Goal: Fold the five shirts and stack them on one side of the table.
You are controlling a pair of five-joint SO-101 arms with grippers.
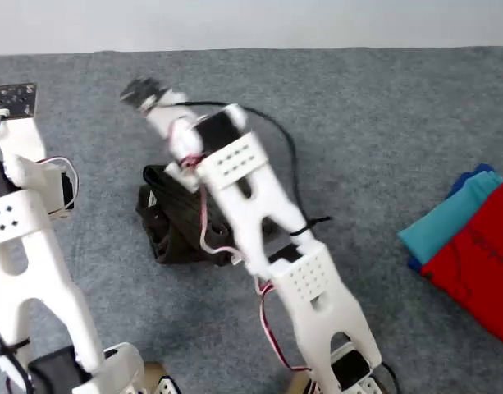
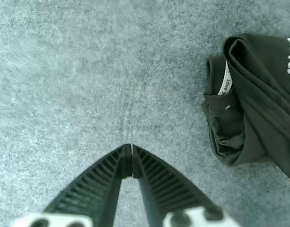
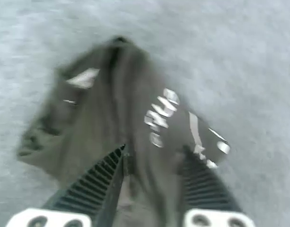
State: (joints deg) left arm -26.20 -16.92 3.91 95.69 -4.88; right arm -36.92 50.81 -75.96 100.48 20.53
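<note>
One dark shirt [image 3: 111, 109] with pale print lies bunched near the middle of the grey bench [image 1: 382, 123], not folded flat. The right gripper [image 3: 154, 156] is in the air above it. In the right wrist view its jaws stand apart with the cloth below them, so they are not grasping the shirt. In the high view the right arm [image 1: 259, 213] leans over this shirt and covers a part of it. The left gripper [image 2: 132, 149] hangs above bare bench beside the shirt, near it but not touching. Its jaws are clenched together with nothing between them. The left wrist view shows the collar and a white label on the side of the shirt toward this gripper. Well apart, at the right side of the bench, three folded shirts lie overlapping: a red shirt [image 1: 481, 263] on top, a teal shirt [image 1: 448, 217] under it, and a blue shirt [image 1: 473, 176] lowest.
</note>
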